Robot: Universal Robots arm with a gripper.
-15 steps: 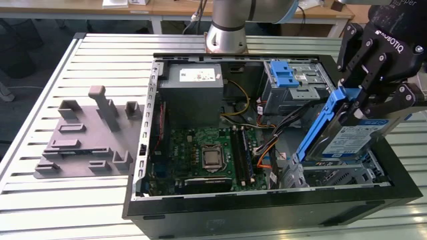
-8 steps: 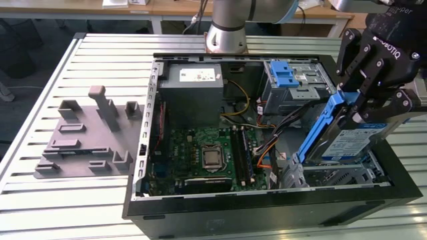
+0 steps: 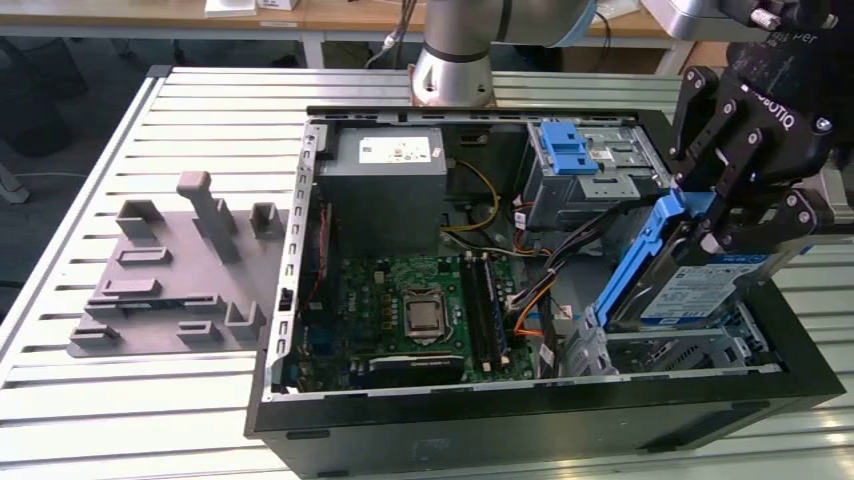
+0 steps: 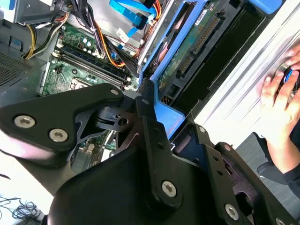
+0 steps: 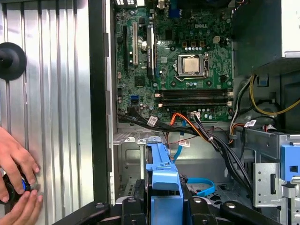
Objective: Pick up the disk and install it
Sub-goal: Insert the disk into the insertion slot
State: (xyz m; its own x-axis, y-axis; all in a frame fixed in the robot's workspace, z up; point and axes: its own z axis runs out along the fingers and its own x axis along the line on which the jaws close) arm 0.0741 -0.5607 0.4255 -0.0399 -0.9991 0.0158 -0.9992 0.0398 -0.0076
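One claw [image 3: 727,225] is pinching the disk [image 3: 687,285] by its upper end, closed tight onto the blue rails [image 3: 627,275]. In the exterior view the disk is hanging toward 7 o'clock from the claw, long axis running 1 to 7, its lower end hovering just over the drive bay [image 3: 667,350] in the open computer case [image 3: 534,405].

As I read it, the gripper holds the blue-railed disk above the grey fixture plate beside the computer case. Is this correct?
Not quite. The gripper does hold the disk, but at the open computer case, on the exterior view's right. The grey fixture plate lies outside the case on that view's left, with nothing held above it. The exterior view shows this.
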